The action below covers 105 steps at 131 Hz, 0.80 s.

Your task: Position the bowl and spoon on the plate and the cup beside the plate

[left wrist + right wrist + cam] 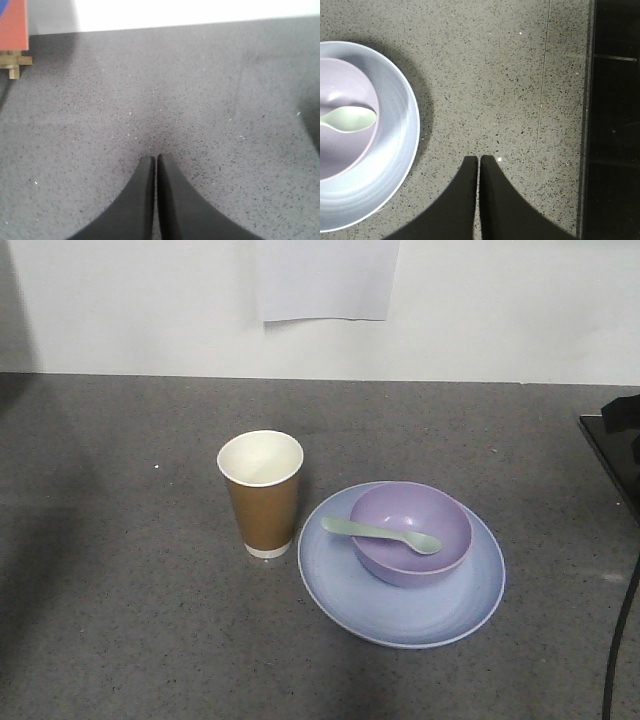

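The pale blue-lilac plate [400,610] lies on the grey table with the lavender bowl [410,533] standing on it. The mint-green spoon [380,533] rests across the bowl, handle to the left. The brown paper cup [261,493] stands upright just left of the plate. In the right wrist view the plate [395,165], bowl [350,90] and spoon [350,120] sit at the left edge; my right gripper [479,159] is shut and empty over bare table to their right. My left gripper [155,157] is shut and empty above bare table, far from the dishes.
A black edge [615,455] and a cable [620,650] lie at the right side of the table; the same dark strip [612,120] runs right of my right gripper. An orange panel on a wooden stand [13,35] is at the far left. A white wall [480,300] backs the table.
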### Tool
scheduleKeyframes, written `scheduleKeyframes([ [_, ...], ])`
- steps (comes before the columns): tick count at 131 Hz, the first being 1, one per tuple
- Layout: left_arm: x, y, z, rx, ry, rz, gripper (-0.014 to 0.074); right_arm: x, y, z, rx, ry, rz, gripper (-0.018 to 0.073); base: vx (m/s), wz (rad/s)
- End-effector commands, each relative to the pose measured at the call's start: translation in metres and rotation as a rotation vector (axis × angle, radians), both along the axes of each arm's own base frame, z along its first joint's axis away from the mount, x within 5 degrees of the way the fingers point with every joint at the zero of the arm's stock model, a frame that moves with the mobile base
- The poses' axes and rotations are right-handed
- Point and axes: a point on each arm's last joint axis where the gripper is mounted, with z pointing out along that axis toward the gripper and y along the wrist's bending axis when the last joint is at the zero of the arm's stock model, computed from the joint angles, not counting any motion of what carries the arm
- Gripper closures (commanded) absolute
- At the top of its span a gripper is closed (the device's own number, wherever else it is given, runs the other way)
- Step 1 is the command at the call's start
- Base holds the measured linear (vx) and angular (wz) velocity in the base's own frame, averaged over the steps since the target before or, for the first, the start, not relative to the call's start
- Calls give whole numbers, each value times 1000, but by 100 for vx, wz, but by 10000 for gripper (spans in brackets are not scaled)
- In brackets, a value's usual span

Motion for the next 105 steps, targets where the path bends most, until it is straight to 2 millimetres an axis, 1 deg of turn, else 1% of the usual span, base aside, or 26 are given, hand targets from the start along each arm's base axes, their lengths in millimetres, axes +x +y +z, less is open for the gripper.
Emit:
scheduleKeyframes([
  [1,-25,0,-12,-39,-205,29,604,-5,-1,18,-7,-91,-3,561,0,0],
  [3,-31,-1,-20,-39,-213,29,604,-5,-1,18,-7,-91,-3,561,0,0],
  [4,-31,-1,-19,-38,-224,29,604,-5,-1,18,-7,-91,-3,561,0,0],
  [5,-35,-1,-24,-39,-237,30,604,-5,-1,18,-7,-91,-3,561,0,0],
  [6,-35,-1,-24,-39,-237,30,604,-5,-1,18,-7,-91,-3,561,0,0],
  [8,-41,-1,-32,-40,-245,31,604,-5,-1,18,-7,-91,-3,561,0,0],
  [13,-51,-1,-44,-42,-299,32,604,-5,-1,18,-7,-91,-3,561,0,0],
  [18,-58,-2,-53,-41,-333,32,604,-5,-1,18,-7,-91,-3,561,0,0],
  [19,-62,-2,-61,-41,-339,32,604,-5,-1,18,-7,-91,-3,561,0,0],
  [24,-69,-2,-66,-39,-396,32,604,-5,-1,18,-7,-91,-3,561,0,0],
  [26,-74,-2,-73,-36,-413,31,604,-5,-1,18,-7,-91,-3,561,0,0],
  [31,-81,-2,-81,-27,-462,28,604,-5,-1,18,-7,-91,-3,561,0,0],
  [33,-85,-3,-87,-33,-473,30,604,-5,-1,18,-7,-91,-3,561,0,0],
  [36,-87,-3,-90,-27,-483,28,604,-5,-1,18,-7,-91,-3,561,0,0],
  [37,-90,-3,-96,-26,-491,27,604,-5,-1,18,-7,-91,-3,561,0,0],
  [44,-97,-3,-105,-12,-507,21,604,-5,-1,18,-7,-91,-3,561,0,0],
  [47,-101,-4,-112,-3,-516,17,604,-5,-1,18,-7,-91,-3,561,0,0],
  [61,-112,-4,-127,3,-551,12,604,-5,-1,18,-7,-91,-3,561,0,0],
  [88,-120,-5,-147,-41,-621,19,604,-5,-1,18,-7,-91,-3,561,0,0],
  [105,-125,-5,-149,-71,-630,31,604,-5,-1,18,-7,-93,-3,561,0,0],
])
